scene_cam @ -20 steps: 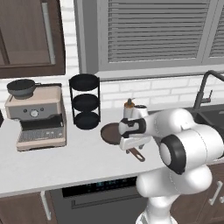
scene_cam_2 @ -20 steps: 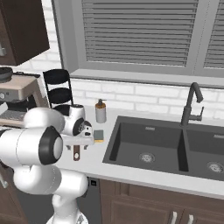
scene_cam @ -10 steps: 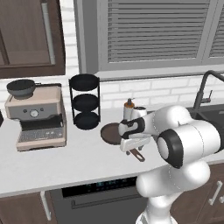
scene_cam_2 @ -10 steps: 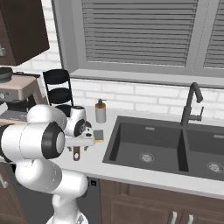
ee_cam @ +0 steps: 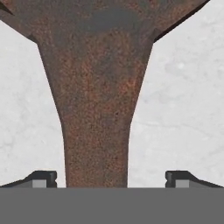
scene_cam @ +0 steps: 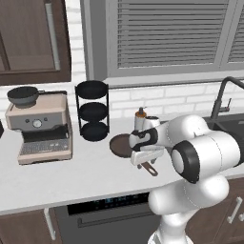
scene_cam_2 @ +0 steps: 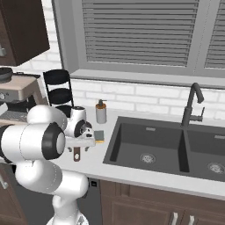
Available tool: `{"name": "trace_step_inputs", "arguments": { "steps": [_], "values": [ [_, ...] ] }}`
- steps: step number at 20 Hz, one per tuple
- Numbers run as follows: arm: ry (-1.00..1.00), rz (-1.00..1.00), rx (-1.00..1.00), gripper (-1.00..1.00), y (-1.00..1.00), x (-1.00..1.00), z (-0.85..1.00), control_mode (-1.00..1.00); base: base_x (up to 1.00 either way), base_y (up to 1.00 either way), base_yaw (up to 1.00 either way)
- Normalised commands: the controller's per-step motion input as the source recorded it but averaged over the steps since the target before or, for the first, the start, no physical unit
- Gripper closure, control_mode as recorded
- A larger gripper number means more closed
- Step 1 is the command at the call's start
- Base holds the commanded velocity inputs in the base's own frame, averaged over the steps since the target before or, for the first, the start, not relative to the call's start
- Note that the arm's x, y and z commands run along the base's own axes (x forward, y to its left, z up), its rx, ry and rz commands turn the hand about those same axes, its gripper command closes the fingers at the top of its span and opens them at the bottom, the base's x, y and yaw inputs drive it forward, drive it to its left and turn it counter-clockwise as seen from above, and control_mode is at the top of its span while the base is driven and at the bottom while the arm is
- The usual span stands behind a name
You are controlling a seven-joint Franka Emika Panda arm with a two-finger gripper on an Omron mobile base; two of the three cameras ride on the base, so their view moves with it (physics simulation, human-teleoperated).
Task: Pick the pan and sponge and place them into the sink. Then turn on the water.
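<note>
You see the sink (scene_cam_2: pixel 149 149) filling the right half of the right base view, and the pan (scene_cam: pixel 122 145) on the counter (scene_cam: pixel 57 176) at the centre of the left base view. In your hand view the gripper (ee_cam: pixel 111 178) stands spread wide, one fingertip either side of the pan's handle, gripping nothing. The sponge (scene_cam_2: pixel 99 136) sits just left of the sink.

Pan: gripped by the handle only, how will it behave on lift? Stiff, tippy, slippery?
The pan looks rigid, so probably no flex. Its round body sits well beyond the handle, so it will likely droop or twist about the grip. The open gripper straddles the handle's narrow part; the rough brown surface suggests fair friction, though rolling in the grip seems possible.
</note>
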Motion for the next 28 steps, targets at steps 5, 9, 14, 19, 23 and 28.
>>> {"name": "trace_step_inputs", "arguments": {
  "steps": [5,9,14,19,23,28],
  "values": [
    [0.0,0.0,0.0,1.0,0.0,0.0,0.0,-1.0,0.0,0.0,0.0],
    [0.0,0.0,0.0,1.0,0.0,0.0,0.0,-1.0,0.0,0.0,0.0],
    [0.0,0.0,0.0,1.0,0.0,0.0,0.0,-1.0,0.0,0.0,0.0],
    [0.0,0.0,0.0,1.0,0.0,0.01,0.0,-1.0,0.0,0.0,0.0],
    [0.0,0.0,0.0,1.0,0.0,0.0,0.02,-1.0,0.0,0.0,0.0],
    [-0.04,0.0,-0.02,1.0,-0.01,-0.1,0.37,-1.0,0.0,0.0,0.0]
  ]
}}
